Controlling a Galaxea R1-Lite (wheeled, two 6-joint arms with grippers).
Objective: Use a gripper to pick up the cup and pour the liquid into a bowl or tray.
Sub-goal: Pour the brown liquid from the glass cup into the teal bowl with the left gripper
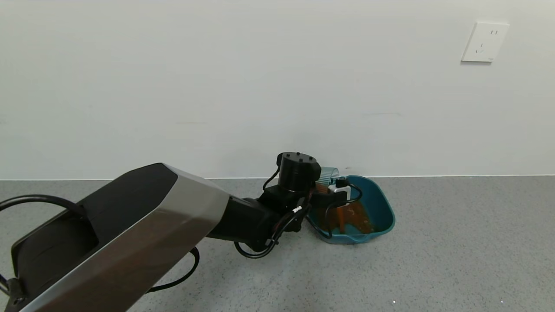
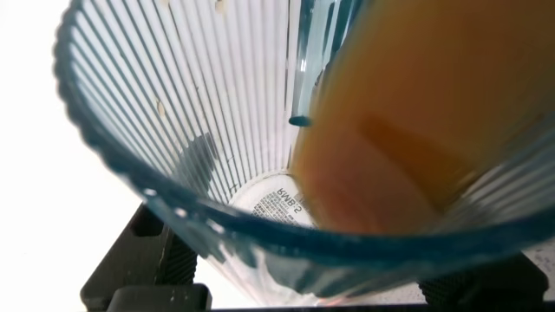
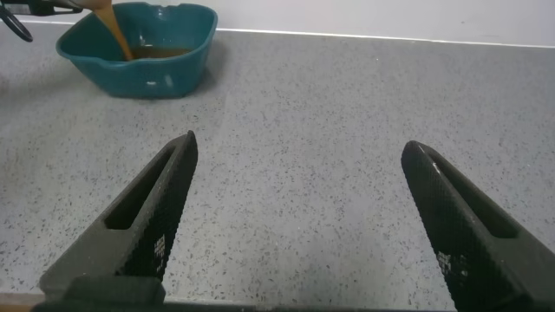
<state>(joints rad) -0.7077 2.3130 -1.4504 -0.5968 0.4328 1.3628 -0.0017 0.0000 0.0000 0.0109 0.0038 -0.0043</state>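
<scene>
Head view: left gripper (image 1: 331, 190) clamped on the ribbed cup (image 1: 328, 175), tipped over the teal basin's (image 1: 383, 208) near-wall rim; tea-coloured liquid (image 1: 341, 219) streaming down, pooling inside.

Left wrist view: cup interior (image 2: 208, 130) close up, liquid (image 2: 408, 130) running along one side toward the rim.

Right wrist view: right gripper (image 3: 299, 225) spread wide above grey table top, well apart from the basin (image 3: 165, 69).

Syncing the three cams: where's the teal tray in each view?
Head view: teal tray sits right of centre on the grey table top by the wall, partly behind the left pincer and the cup.
Left wrist view: tray not in it; the cup fills the picture.
Right wrist view: tray in the upper left corner.
Shared landmark: the brown liquid streaming into the tray.
</scene>
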